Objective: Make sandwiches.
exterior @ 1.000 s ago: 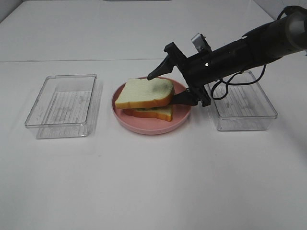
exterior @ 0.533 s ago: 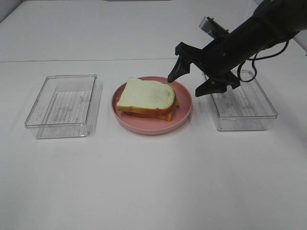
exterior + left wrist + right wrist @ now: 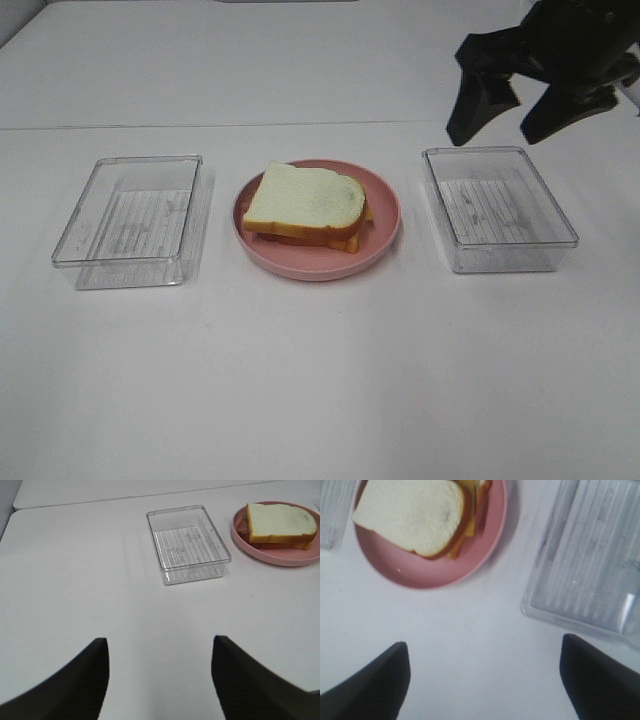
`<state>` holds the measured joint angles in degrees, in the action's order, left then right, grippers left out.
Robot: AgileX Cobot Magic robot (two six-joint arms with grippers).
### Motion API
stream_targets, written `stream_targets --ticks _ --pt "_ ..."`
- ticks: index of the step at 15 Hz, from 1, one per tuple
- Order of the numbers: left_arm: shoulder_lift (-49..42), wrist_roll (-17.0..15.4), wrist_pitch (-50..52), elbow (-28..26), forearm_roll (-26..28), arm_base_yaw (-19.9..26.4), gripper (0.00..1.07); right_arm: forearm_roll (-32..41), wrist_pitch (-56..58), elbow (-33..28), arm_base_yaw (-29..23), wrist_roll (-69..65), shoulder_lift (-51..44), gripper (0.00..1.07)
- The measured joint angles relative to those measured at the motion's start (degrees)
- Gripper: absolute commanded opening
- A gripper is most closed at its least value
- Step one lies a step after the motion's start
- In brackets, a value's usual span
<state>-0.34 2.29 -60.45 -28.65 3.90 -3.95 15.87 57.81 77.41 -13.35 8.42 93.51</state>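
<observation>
sandwich (image 3: 305, 205): stacked on pink plate (image 3: 380, 240), between two clear trays
top slice: sits skewed, cheese pokes out one side; bump could slide it off
right hand (image 3: 535, 100): released, raised over right tray (image 3: 500, 208), empty
left hand (image 3: 157, 680): released, empty, above table (image 3: 320, 380)

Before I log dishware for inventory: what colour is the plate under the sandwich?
Pink; the plate shows best in the exterior high view.
</observation>
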Motion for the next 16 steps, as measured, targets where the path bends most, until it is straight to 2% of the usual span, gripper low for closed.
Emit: stream_targets --ticks 3,5,7,9,10,11,12,16 --pt "0.0 0.5 0.0 0.0 0.2 0.0 0.58 -4.6 7.2 -1.1 0.0 -1.6 -7.8 0.77" --pt "0.0 1.5 0.0 0.0 1.1 0.0 0.58 -10.4 9.6 -6.1 0.0 -4.9 -17.5 0.77" --pt "0.0 1.6 0.0 0.0 1.4 0.0 0.58 -12.7 11.3 -12.3 0.0 -6.1 -26.9 0.77" --pt "0.0 1.7 0.0 0.0 1.4 0.0 0.58 -12.9 11.5 -17.8 0.0 -6.6 -33.4 0.77" --pt "0.0 1.9 0.0 0.0 1.4 0.0 0.58 -12.9 11.6 -21.7 0.0 -6.8 -38.6 0.77" --pt "0.0 2.4 0.0 0.0 1.4 0.0 0.58 -12.9 11.5 -28.2 0.0 -6.1 -48.1 0.77" --pt "0.0 2.6 0.0 0.0 1.4 0.0 0.58 -12.9 11.4 -31.6 0.0 -5.0 -52.5 0.77" --pt "0.0 2.7 0.0 0.0 1.4 0.0 0.58 -12.2 11.1 -39.5 0.0 -3.9 -64.8 0.77"
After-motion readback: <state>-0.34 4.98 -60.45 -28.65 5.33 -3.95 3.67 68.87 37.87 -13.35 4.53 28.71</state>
